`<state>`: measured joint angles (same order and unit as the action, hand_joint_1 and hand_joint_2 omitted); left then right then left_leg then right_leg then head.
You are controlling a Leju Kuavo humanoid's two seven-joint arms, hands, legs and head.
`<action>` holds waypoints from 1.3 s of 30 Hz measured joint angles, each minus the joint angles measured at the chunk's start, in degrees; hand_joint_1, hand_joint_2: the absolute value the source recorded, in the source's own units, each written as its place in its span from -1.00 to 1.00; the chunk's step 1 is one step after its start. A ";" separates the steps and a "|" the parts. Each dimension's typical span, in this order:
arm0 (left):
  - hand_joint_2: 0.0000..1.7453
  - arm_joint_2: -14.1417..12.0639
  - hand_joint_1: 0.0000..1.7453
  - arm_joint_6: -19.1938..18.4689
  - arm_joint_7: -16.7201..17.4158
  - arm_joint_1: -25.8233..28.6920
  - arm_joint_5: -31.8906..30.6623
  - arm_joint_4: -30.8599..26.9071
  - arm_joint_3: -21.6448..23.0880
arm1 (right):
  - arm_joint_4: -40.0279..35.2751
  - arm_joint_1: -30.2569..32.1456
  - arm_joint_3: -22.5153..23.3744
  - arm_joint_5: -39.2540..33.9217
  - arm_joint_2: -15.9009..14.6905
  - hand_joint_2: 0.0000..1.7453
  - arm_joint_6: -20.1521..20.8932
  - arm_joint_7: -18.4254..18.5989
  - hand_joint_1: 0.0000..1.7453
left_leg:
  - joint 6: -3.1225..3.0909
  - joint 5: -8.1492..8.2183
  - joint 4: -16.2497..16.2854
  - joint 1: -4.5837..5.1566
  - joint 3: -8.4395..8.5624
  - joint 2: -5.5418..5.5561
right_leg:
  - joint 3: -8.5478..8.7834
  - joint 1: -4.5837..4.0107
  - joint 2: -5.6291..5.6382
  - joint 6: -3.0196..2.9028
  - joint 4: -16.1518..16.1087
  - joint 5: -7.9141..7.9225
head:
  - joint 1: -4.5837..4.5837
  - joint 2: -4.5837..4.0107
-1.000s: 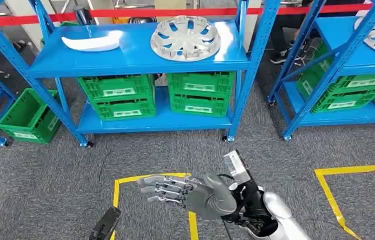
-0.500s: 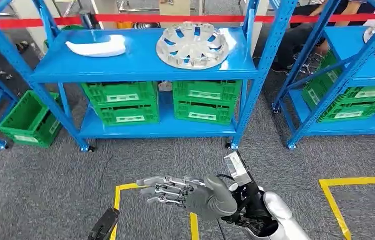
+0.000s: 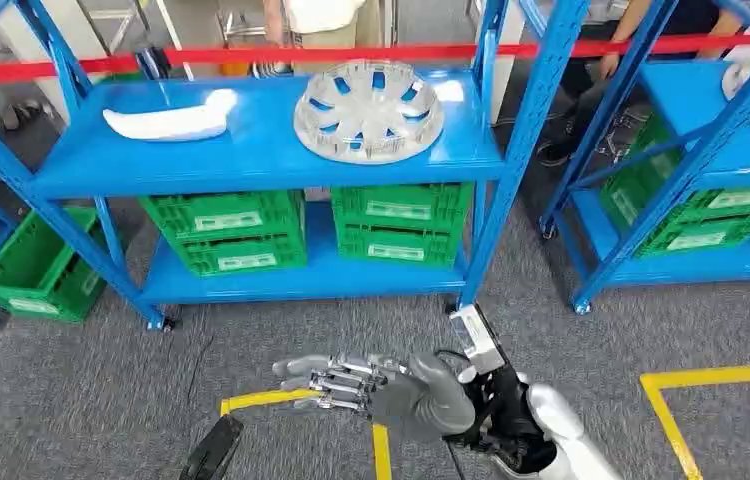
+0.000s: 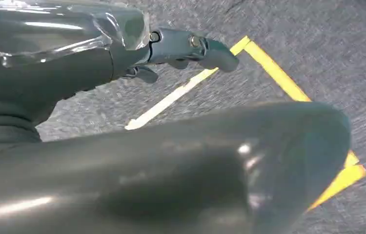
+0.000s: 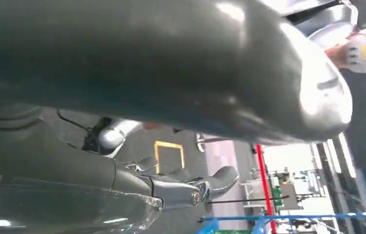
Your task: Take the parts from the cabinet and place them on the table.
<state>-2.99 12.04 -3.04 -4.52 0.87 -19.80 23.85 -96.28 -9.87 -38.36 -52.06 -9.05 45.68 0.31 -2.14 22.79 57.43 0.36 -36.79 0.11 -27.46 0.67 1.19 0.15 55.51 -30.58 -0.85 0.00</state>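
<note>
Green crates (image 3: 313,226) under the shelf at twelve o'clock, another green crate (image 3: 29,264) at ten, yellow floor tape (image 3: 708,381) at two

We look down on grey carpet (image 3: 71,380) marked with yellow tape lines (image 3: 721,378). Ahead stand blue steel racks (image 3: 251,160), green crates (image 3: 223,228) on their lower shelves, another crate (image 3: 26,265) on the floor left, a red barrier tape (image 3: 251,55) behind
</note>
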 joint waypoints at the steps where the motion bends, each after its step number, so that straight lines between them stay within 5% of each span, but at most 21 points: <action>1: -1.00 -0.13 -1.00 0.04 -0.04 -0.01 0.00 0.00 0.00 | 0.00 0.02 0.04 -0.06 0.09 -1.00 0.07 -0.07 -1.00 | -0.55 0.12 -1.24 0.08 -0.18 0.16 | 0.67 -0.18 -0.15 0.55 0.96 0.85 | 0.01 0.00; 2: -1.00 -0.07 -1.00 0.00 -0.07 -0.10 0.00 0.00 0.09 | -0.02 -0.09 0.07 -0.15 0.13 -1.00 0.17 -0.19 -1.00 | -1.05 0.22 -1.61 0.01 1.66 0.06 | 1.27 -0.18 -0.18 1.11 0.47 1.30 | -0.05 0.00; 3: -1.00 -0.04 -1.00 0.00 -0.09 -0.12 0.02 -0.04 0.11 | -0.02 -0.21 0.04 -0.04 0.15 -1.00 0.24 -0.22 -1.00 | -1.14 0.07 -2.48 -0.42 3.01 0.24 | 0.40 -0.14 -0.37 1.01 1.79 0.98 | 0.00 0.00; 5: -1.00 -0.04 -1.00 0.02 -0.11 -0.29 0.09 -0.04 0.11 | 0.00 -0.51 0.07 -0.13 0.13 -1.00 0.40 -0.31 -1.00 | -1.68 0.85 -2.74 -0.42 4.41 0.28 | -4.21 -0.16 -0.58 1.01 10.19 0.81 | 0.22 0.00; 7: -1.00 -0.02 -1.00 0.00 -0.09 -0.25 0.13 -0.04 0.13 | 0.02 -0.24 0.07 -0.11 0.00 -1.00 0.48 -0.31 -1.00 | -1.68 2.03 -2.74 -0.40 5.23 0.47 | -10.67 -0.12 -0.58 0.62 17.68 -2.70 | 0.22 0.00; 9: -1.00 0.06 -1.00 -0.02 -0.11 -0.11 0.20 -0.04 0.15 | 0.11 -0.20 0.04 -0.11 -0.17 -1.00 0.57 -0.31 -1.00 | -1.47 3.45 -2.74 -0.41 6.86 0.79 | -13.61 0.02 -0.64 0.57 17.93 -5.29 | 0.22 0.00; 11: -1.00 0.20 -1.00 -0.02 -0.17 -0.12 0.20 -0.04 0.15 | 0.15 -0.19 0.04 -0.13 -0.26 -1.00 0.66 -0.33 -1.00 | -1.18 5.20 -2.74 -0.43 9.13 1.09 | -12.55 0.27 -0.76 2.08 10.40 -2.47 | 0.24 0.00; 12: -1.00 0.20 -1.00 0.00 -0.17 -0.11 0.20 -0.04 0.15 | 0.17 -0.19 0.04 -0.13 -0.31 -1.00 0.70 -0.31 -1.00 | -0.93 6.05 -2.74 -0.42 10.20 1.10 | -11.72 0.29 -0.94 3.13 5.73 1.43 | 0.26 0.00; 13: -1.00 0.20 -1.00 -0.02 -0.20 0.03 0.20 0.02 0.15 | 0.31 -0.18 0.02 -0.13 -0.39 -1.00 0.74 -0.31 -1.00 | -0.63 6.90 -2.87 -0.33 10.03 1.12 | -11.47 0.25 -1.29 4.02 1.99 7.22 | 0.28 0.00; 14: -1.00 0.20 -1.00 -0.04 -0.20 0.03 0.26 0.09 0.17 | 0.46 -0.16 0.02 -0.20 -0.46 -1.00 0.83 -0.35 -1.00 | -0.27 7.88 -2.56 -0.04 10.99 1.25 | -11.16 0.16 -1.63 2.98 1.11 9.05 | 0.02 0.00; 16: -1.00 0.15 -1.00 -0.11 -0.26 -0.06 0.33 0.04 0.20 | 0.48 -0.19 0.04 -0.15 -0.46 -1.00 1.01 -0.33 -1.00 | 0.42 8.40 -2.25 -0.01 12.16 1.04 | -10.29 -0.07 -1.35 0.65 1.32 8.70 | 0.08 0.00; 18: -1.00 -0.02 -1.00 -0.09 -0.33 -0.24 0.33 0.00 0.24 | 0.48 -0.30 0.02 -0.26 -0.15 -1.00 1.14 -0.42 -1.00 | 0.59 8.04 -0.01 -0.17 11.00 0.87 | -8.70 0.69 -1.15 -0.40 1.11 8.01 | -0.01 0.00; 20: -1.00 0.22 -1.00 -0.13 -0.46 -0.41 0.26 0.00 0.35 | 0.48 -0.42 -0.02 -0.28 -0.09 -1.00 1.18 -0.48 -1.00 | 1.30 7.21 8.74 -0.42 6.21 0.51 | -7.34 0.54 -1.15 -1.49 0.97 6.83 | -0.18 0.00; 22: -1.00 0.11 -1.00 -0.17 -0.46 -0.28 0.26 0.02 0.35 | 0.48 -0.30 -0.07 -0.26 -0.11 -1.00 1.18 -0.48 -1.00 | 2.15 12.07 15.97 -0.83 0.34 0.29 | -6.18 0.57 -0.96 -1.53 0.97 5.58 | -0.09 0.00; 24: -1.00 0.11 -1.00 -0.22 -0.44 -0.21 0.24 0.02 0.37 | 0.48 -0.25 -0.09 -0.26 -0.09 -1.00 1.18 -0.48 -1.00 | 2.44 15.73 16.73 -1.12 -2.84 0.08 | -4.39 0.58 -0.66 -1.36 0.97 4.13 | -0.09 0.00; 26: -1.00 0.09 -1.00 -0.26 -0.46 -0.20 0.15 0.02 0.37 | 0.50 -0.26 -0.09 -0.26 -0.09 -1.00 1.18 -0.48 -1.00 | 2.18 12.07 10.76 -1.13 -2.39 -0.05 | -2.14 0.56 -0.54 -1.10 0.97 2.60 | -0.11 0.00; 28: -1.00 0.00 -1.00 -0.26 -0.46 -0.11 0.15 0.07 0.37 | 0.50 -0.24 -0.09 -0.26 -0.09 -1.00 1.18 -0.48 -1.00 | 1.30 2.46 2.64 -1.00 -1.08 -0.13 | -1.25 0.57 -0.58 -0.77 0.61 1.14 | -0.09 0.00; 29: -1.00 -0.11 -1.00 -0.24 -0.46 -0.06 0.15 0.15 0.37 | 0.63 -0.36 -0.15 -0.26 -0.05 -1.00 1.18 -0.46 -1.00 | 0.92 -0.76 -0.24 -0.49 -1.74 -0.17 | 0.19 0.01 -0.41 -0.41 0.94 0.37 | -0.13 0.00; 36: -1.00 -0.13 -1.00 -0.24 -0.46 -0.05 0.15 0.15 0.37 | 0.63 -0.28 -0.15 -0.22 -0.04 -1.00 1.18 -0.44 -1.00 | 0.88 -0.69 -0.07 -0.48 -1.49 -0.10 | 0.41 0.01 -0.24 -0.32 0.88 0.28 | -0.13 0.00; 38: -1.00 -0.28 -1.00 -0.26 -0.41 -0.01 0.15 0.11 0.39 | 0.61 -0.32 -0.06 -0.24 0.13 -1.00 1.31 -0.44 -1.00 | 0.38 -0.16 -1.26 -0.41 -0.48 0.08 | 1.75 -0.11 -0.20 0.84 0.80 0.28 | -0.20 0.00; 39: -1.00 -0.24 -1.00 -0.22 -0.39 -0.31 0.15 -0.02 0.44 | 0.61 -0.59 -0.04 -0.24 0.20 -1.00 1.60 -0.42 -1.00 | -0.53 -0.18 -1.95 -0.65 2.26 0.32 | 1.86 -0.02 -0.52 1.35 1.43 0.16 | -0.09 0.00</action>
<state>-3.23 11.82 -3.43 -4.83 1.03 -19.82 24.28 -95.67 -10.46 -38.40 -52.30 -8.85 47.28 -0.11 -2.67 22.61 55.49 -0.29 -34.52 0.43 -25.60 0.66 0.67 1.49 56.94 -30.43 -0.94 0.00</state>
